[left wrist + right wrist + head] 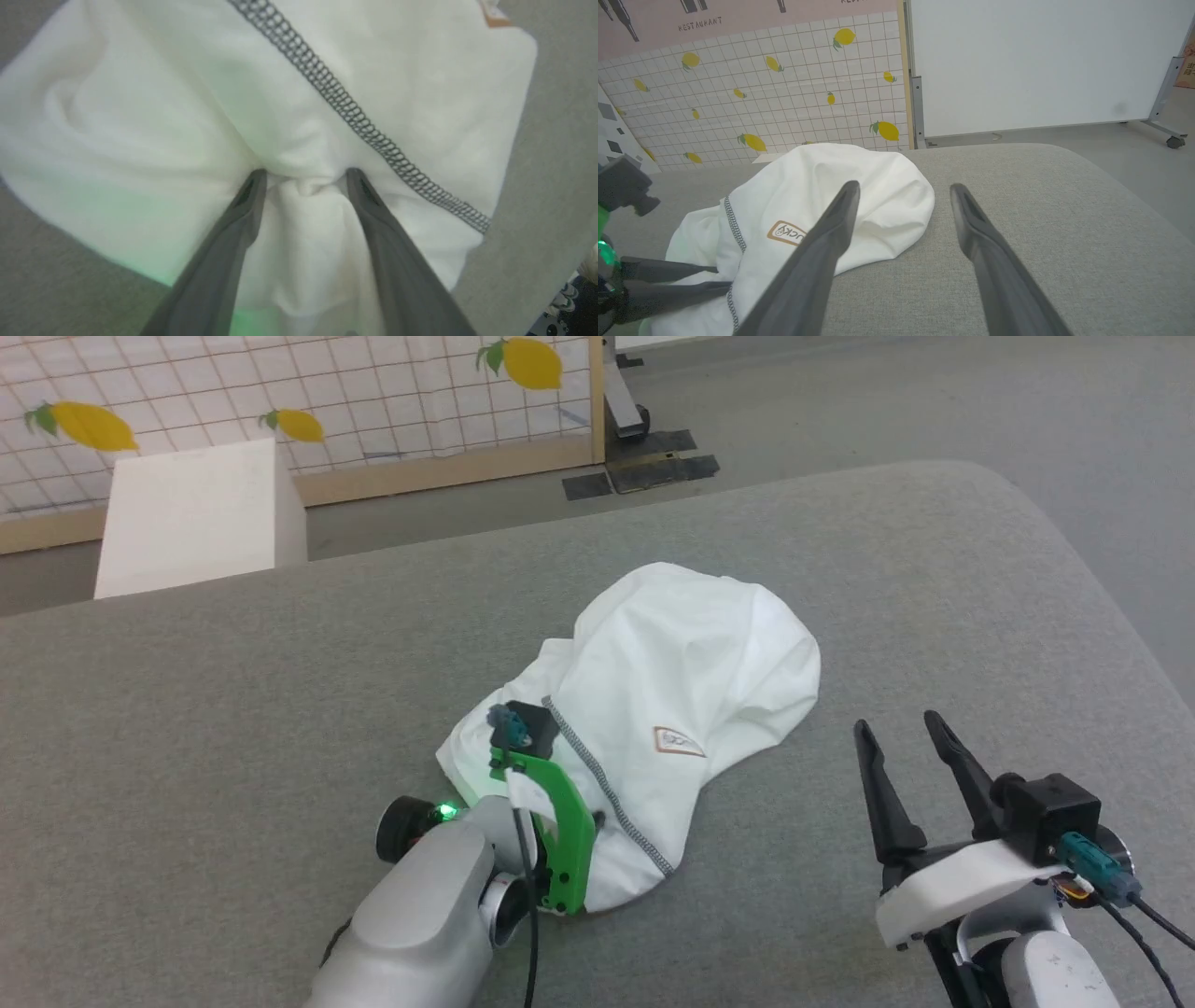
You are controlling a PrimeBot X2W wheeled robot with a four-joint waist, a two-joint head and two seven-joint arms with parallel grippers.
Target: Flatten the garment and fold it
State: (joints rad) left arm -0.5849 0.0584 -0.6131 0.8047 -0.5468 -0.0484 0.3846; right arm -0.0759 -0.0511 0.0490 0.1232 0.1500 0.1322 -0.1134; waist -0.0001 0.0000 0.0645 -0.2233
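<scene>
The garment (691, 653) lies in a crumpled heap in the middle of the grey soft table (233, 709), not flat yet. I think the left gripper (303, 179) is at its near edge, letting go of the cloth it had gripped: its fingers are spread apart and poke into the cloth beside the grey zigzag stitching (355, 116), with a small bump of cloth between them that they do not squeeze. The right gripper (894, 721) hangs over the bare table just beside the heap, fingers spread wide and holding nothing, maybe ready for the other side. The little brown-edged patch (787, 233) shows the letters "UCKY", and the pink wall (699, 21) far behind says "RESTAURANT".
</scene>
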